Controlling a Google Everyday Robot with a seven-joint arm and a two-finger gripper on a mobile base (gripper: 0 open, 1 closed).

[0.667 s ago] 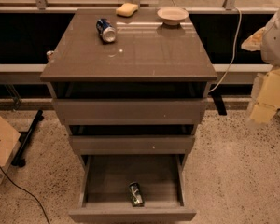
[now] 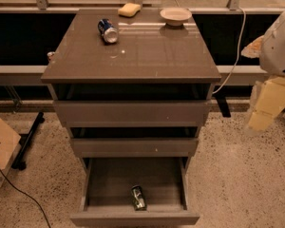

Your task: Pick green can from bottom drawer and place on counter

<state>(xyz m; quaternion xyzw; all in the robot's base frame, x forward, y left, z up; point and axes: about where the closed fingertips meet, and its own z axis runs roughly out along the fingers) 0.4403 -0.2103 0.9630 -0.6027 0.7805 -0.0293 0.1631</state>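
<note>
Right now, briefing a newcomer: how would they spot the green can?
The bottom drawer of the three-drawer cabinet stands open. The green can lies alone near its front wall, unlike the blue can on the counter; the gripper hangs at the picture's right edge.
</note>
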